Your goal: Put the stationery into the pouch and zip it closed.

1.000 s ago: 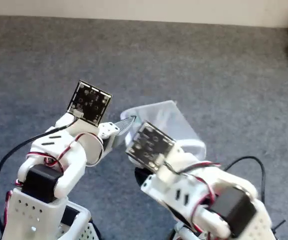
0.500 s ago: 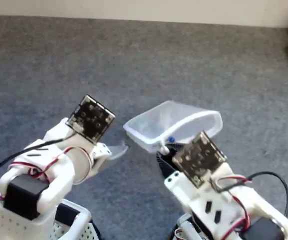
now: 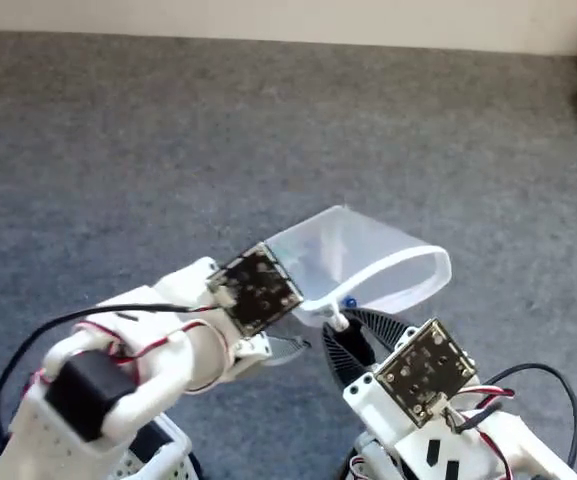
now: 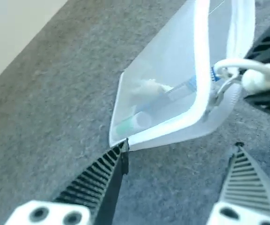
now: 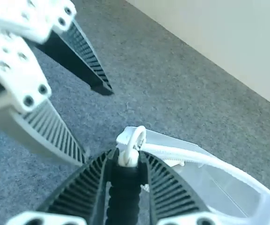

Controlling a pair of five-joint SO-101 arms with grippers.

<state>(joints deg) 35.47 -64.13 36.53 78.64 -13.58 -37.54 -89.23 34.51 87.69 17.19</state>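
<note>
Translucent white soft-plastic pouch (image 3: 366,250), limp and light; right gripper (image 5: 127,158) clamps its white ring zip-pull (image 5: 134,139), left gripper (image 4: 179,150) gapes open, best hold likely the stiffer zip-band corner (image 4: 130,140).

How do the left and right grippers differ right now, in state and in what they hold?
The left gripper is open and holds nothing; the right gripper is shut on the zipper pull. The left gripper's black fingertip sits by a corner of the pouch, while the right gripper is at the pull on the pouch's rim. Both are close together at the pouch's open mouth.
</note>
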